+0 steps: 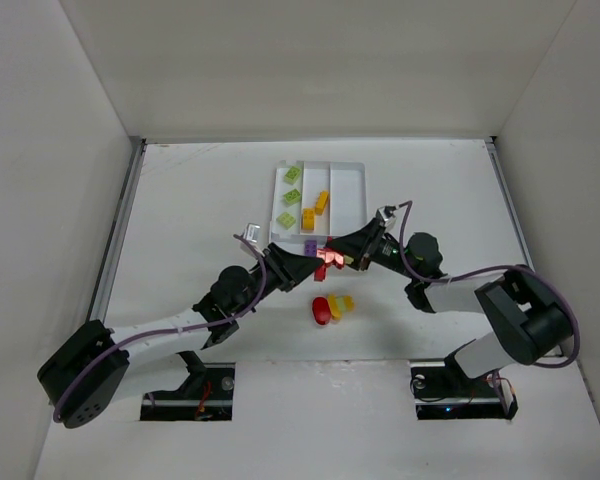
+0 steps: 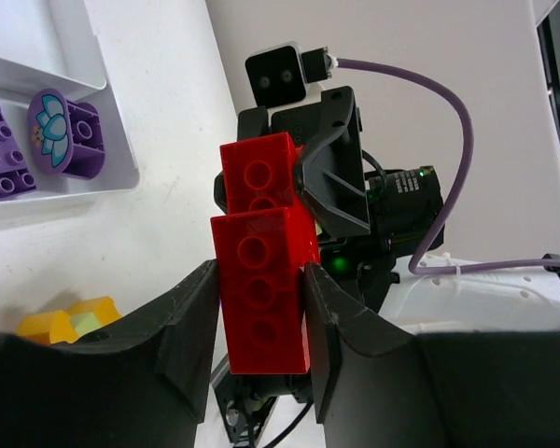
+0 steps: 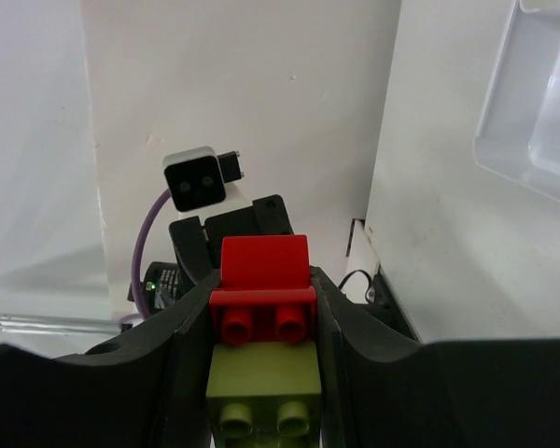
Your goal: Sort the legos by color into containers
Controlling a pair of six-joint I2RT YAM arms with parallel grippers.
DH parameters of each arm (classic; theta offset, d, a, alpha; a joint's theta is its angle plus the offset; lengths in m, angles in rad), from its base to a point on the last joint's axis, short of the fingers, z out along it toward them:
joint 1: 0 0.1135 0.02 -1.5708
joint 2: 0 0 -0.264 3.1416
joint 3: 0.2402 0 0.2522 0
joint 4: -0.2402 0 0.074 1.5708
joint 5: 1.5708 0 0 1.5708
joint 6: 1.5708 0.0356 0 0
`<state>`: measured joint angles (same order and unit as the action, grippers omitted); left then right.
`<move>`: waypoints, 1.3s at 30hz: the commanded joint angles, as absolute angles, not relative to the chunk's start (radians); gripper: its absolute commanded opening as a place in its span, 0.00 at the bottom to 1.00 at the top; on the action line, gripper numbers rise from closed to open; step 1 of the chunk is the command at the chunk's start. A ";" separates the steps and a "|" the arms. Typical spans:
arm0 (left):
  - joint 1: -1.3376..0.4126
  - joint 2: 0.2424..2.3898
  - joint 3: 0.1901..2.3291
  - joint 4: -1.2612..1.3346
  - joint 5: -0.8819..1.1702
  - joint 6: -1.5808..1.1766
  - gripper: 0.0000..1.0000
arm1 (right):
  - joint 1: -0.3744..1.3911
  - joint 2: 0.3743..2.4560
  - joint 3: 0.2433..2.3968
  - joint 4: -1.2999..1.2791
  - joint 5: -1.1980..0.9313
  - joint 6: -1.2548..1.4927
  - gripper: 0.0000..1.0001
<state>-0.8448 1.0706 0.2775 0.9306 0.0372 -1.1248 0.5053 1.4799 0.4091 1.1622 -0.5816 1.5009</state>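
My two grippers meet in mid-air just below the white tray (image 1: 346,196). The left gripper (image 1: 302,266) (image 2: 259,275) is shut on a red lego brick (image 2: 261,299). A second red brick (image 2: 255,174) is joined to its far end and sits in the right gripper's fingers (image 2: 331,182). The right gripper (image 1: 348,255) (image 3: 261,282) is shut on a stack of a light green brick (image 3: 261,383) and a red brick (image 3: 261,308). In the tray, green legos (image 1: 291,197) fill the left section, orange ones (image 1: 315,210) the middle, and purple ones (image 2: 65,133) the crosswise section.
A red piece (image 1: 322,311) and a yellow-orange piece (image 1: 341,304) lie on the table in front of the grippers; the yellow one (image 2: 70,323) also shows under the left jaw. White walls enclose the table on three sides.
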 commanded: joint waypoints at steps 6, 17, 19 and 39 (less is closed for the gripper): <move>-0.814 0.980 0.285 0.994 0.043 -1.117 0.20 | 0.470 1.459 0.394 1.278 -0.618 1.519 0.32; -0.746 1.000 0.363 0.873 0.063 -1.091 0.19 | 0.410 1.444 0.362 1.272 -0.635 1.485 0.32; -0.737 1.087 0.438 0.868 0.067 -1.060 0.20 | 0.394 1.431 0.359 1.249 -0.632 1.460 0.32; -0.668 2.068 1.500 0.405 -0.009 -0.805 0.25 | 0.335 0.761 0.362 0.322 -0.279 0.939 0.34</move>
<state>-0.6605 2.0460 1.4044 0.5190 0.0341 -0.8841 0.3256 0.7956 0.3542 0.4408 -0.3565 1.0183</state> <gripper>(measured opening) 0.341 0.430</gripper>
